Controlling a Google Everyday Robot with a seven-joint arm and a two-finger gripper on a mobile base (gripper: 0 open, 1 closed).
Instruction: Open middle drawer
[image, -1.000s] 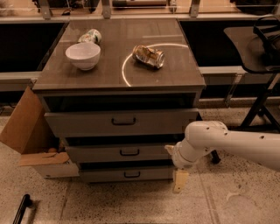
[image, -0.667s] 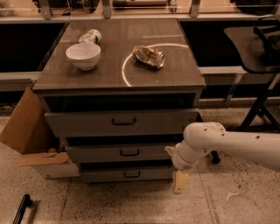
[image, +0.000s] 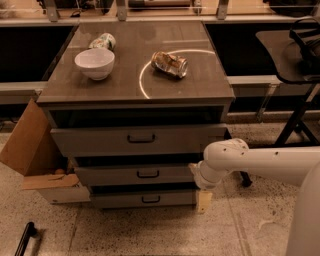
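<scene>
Little has shifted over the last 1 second: the white arm (image: 260, 162) has moved only slightly, so the pull looks not yet begun. The tool (image: 203, 201) hangs at 4 o'clock from the middle drawer (image: 115, 176), near the cabinet's right corner and apart from the small dark bar handle (image: 148, 174). It is open, not clenched. The drawer front is flat, matte grey. The smooth brown worktop (image: 125, 90) carries a glossy white bowl (image: 94, 62), with a crumpled can (image: 170, 64) at its 3 o'clock.
</scene>
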